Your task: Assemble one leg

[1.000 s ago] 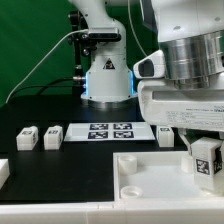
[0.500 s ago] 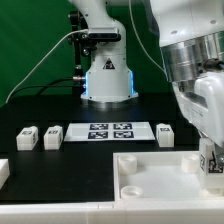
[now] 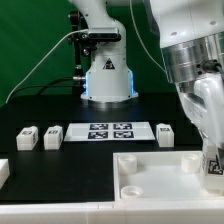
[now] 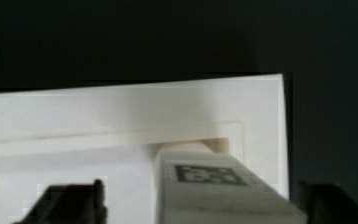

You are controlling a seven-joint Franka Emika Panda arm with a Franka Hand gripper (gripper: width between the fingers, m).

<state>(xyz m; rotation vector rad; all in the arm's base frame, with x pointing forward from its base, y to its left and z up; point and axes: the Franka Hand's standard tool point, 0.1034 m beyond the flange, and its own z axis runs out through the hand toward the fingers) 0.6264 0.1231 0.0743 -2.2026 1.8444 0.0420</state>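
Your claw [image 4: 206, 208] stands open over the large white piece [image 3: 160, 176] and has hold of nothing. In the wrist view you can see its two dark fingers [image 4: 73, 205] spread wide, one on either side of the leg [image 4: 208, 178], with a clear strip of white showing between the left finger and the block. The leg sits in a recessed corner of the large white piece, its black-and-white marker turned toward the wrist camera, and the walls of the recess run close along two of its sides. In the exterior view you find the same leg at the exterior view's right end of that piece. It is mostly hidden behind the arm [image 3: 195, 50] and cut by the picture's edge (though most of its marker shows there), so you cannot tell from either picture whether it is seated fully down. The large white piece lies on the black bench [image 3: 90, 160], with round hollows showing at its end toward the exterior view's left. Beyond it the marker board [image 3: 110, 131] lies flat with its four tags. A loose leg [image 3: 27, 137] and a second loose leg [image 3: 52, 136] stand side by side off the board's end at the exterior view's left, near each other but apart. A third loose leg [image 3: 165, 133] stands just beside its other end. Another white part [image 3: 3, 172] pokes in at the exterior view's left edge, too little of it visible to name.
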